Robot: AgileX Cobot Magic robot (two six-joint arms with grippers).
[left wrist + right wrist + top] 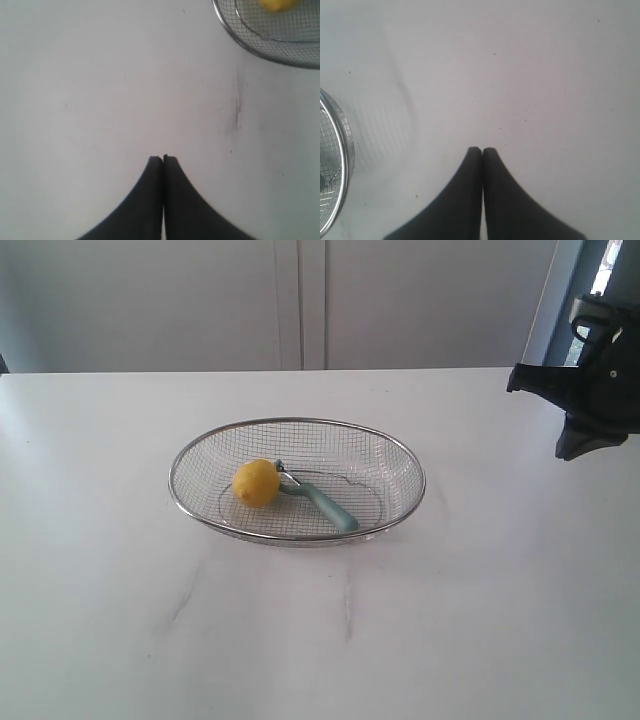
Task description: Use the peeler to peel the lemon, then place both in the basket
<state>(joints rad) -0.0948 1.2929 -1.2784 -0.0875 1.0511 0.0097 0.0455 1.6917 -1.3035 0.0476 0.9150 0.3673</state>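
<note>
The silver wire-mesh basket (pixel 400 455) stands in the middle of the white table. Inside it the yellow lemon (pixel 256 483) lies at the left, and the teal-handled peeler (pixel 326 505) rests beside it, its metal head touching the lemon. The right arm's black gripper (pixel 575 405) hangs high at the right edge, away from the basket. In the left wrist view my left gripper (pixel 163 158) is shut and empty over bare table, with the basket's rim (pixel 240 42) and a bit of lemon (pixel 276 4) far off. My right gripper (pixel 482 149) is shut and empty, the basket's rim (pixel 347 145) off to one side.
The white table (pixel 450 620) has faint grey streaks in front of the basket. Pale cabinet doors (pixel 300 300) stand behind the table's far edge. The left arm does not show in the exterior view.
</note>
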